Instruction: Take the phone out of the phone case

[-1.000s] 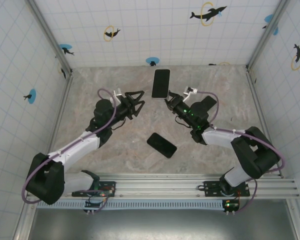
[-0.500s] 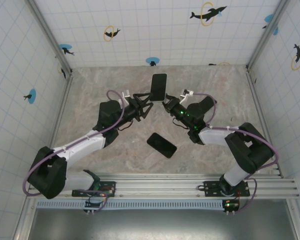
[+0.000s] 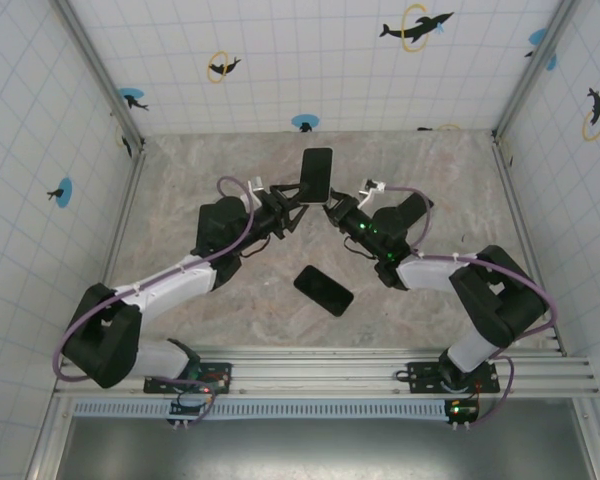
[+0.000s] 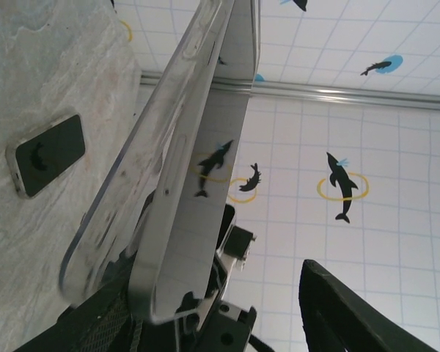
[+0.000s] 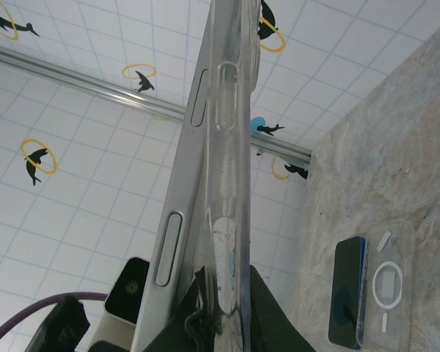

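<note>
You have not got the phone (image 3: 317, 175) out yet; it stands on end above the table (image 3: 200, 180), seated in the clear phone case (image 5: 231, 183), though the left wrist view suggests the case rim is lifting off one long edge; the right gripper (image 3: 330, 205) is clamped on the case's lower end; the left gripper (image 3: 295, 205), just left of the case, has its jaws apart to either side of it, gripping nothing; the peel and pull-out are what you have left; nearer the arm bases than the case lies a second handset (image 3: 323, 290); beside it a clear piece (image 5: 387, 282) bears a ring mark; you will find no brand or writing legible.
</note>
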Motion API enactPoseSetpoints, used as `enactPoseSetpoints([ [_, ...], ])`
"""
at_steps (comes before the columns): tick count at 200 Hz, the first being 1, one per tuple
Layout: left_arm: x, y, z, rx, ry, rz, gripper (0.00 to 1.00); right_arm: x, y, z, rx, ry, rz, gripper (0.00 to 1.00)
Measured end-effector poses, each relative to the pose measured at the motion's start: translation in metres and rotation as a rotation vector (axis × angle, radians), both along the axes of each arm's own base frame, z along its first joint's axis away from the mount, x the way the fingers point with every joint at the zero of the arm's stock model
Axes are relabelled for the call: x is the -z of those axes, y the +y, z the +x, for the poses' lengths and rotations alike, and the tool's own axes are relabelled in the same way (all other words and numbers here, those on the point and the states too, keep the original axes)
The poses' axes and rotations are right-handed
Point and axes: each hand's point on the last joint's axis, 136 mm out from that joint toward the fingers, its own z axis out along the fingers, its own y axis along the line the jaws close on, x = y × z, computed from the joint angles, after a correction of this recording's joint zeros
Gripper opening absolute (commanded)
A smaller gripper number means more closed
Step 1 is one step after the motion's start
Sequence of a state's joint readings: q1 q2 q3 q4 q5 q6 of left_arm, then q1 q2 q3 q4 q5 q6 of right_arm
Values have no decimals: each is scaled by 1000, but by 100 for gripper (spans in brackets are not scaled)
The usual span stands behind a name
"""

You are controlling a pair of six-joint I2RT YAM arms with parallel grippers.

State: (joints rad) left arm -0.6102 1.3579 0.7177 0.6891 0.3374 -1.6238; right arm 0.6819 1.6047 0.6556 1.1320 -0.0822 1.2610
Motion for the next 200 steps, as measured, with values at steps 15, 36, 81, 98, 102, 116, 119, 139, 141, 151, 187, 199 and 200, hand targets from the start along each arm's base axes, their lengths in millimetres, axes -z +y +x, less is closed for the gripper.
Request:
enactPoseSetpoints([
  [15, -5, -2, 6, -10, -8, -4, 50, 0, 3, -2, -4, 3, 4, 0],
  [36, -12, -5, 10, -13, -23, -9, 42, 0, 4, -4, -4, 6, 8, 0],
  [81, -20, -7, 12, -10, -52, -7, 17, -2, 1, -1, 18, 9, 15, 0],
  [98, -21, -7, 12, -10, -54, -6, 14, -1, 1, -1, 21, 13, 12, 0],
  [102, -21, -7, 12, -10, -54, -6, 14, -1, 0, -1, 23, 14, 11, 0],
  [116, -20, -8, 12, -8, -51, -5, 12, 0, 0, 0, 29, 15, 10, 0],
  [119, -19, -8, 12, -7, -48, -3, 11, 0, -1, 0, 31, 16, 11, 0],
  [139, -16, -8, 10, -3, -38, 5, 9, 1, -4, 3, 44, 20, 2, 0],
  [141, -16, -8, 10, -3, -37, 6, 9, 1, -4, 3, 44, 20, 1, 0],
  [151, -16, -7, 9, -3, -33, 11, 7, 3, -5, 4, 47, 26, -9, 0],
  [187, -27, 1, 0, -5, -46, 28, 3, 17, -19, 15, 95, 66, -53, 0],
  [199, -34, 4, -3, -6, -59, 22, 3, 21, -23, 19, 112, 79, -66, 0],
  [200, -35, 4, -3, -6, -60, 22, 3, 22, -24, 19, 114, 79, -68, 0],
])
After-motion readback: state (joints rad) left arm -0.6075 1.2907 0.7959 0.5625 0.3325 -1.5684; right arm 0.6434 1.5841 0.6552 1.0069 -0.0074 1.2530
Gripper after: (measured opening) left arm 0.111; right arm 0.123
